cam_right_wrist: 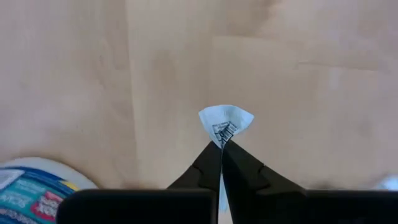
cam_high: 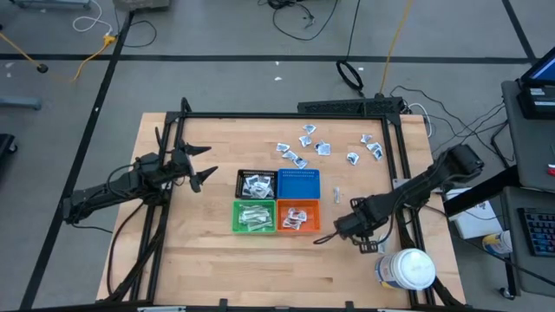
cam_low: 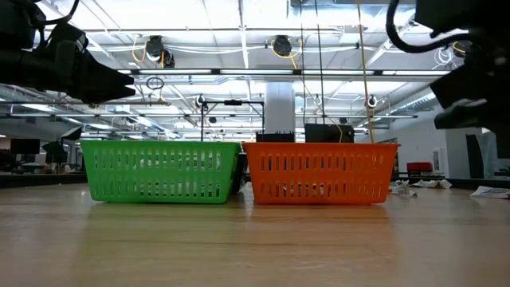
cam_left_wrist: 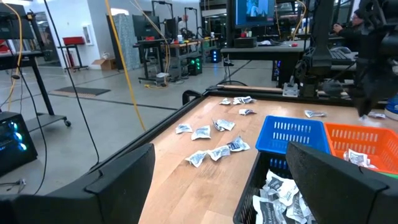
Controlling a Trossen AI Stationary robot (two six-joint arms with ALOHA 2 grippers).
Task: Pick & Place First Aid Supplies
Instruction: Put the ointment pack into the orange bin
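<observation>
Around the four bins (cam_high: 277,201), bare worktop (cam_high: 208,243) lies open on the left and toward the near edge. Loose packets (cam_high: 303,147) crowd the far side; a white jar (cam_high: 406,269) stands near the right corner.

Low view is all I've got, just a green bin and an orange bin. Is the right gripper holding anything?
Observer: Yes, the right gripper is shut on a small white packet, beside the orange bin.
Operator: Anything behind those two bins?
Observer: A black bin holding packets, and a blue bin.
Operator: And the left gripper?
Observer: The left gripper is open, beside the black bin, not touching it.
</observation>
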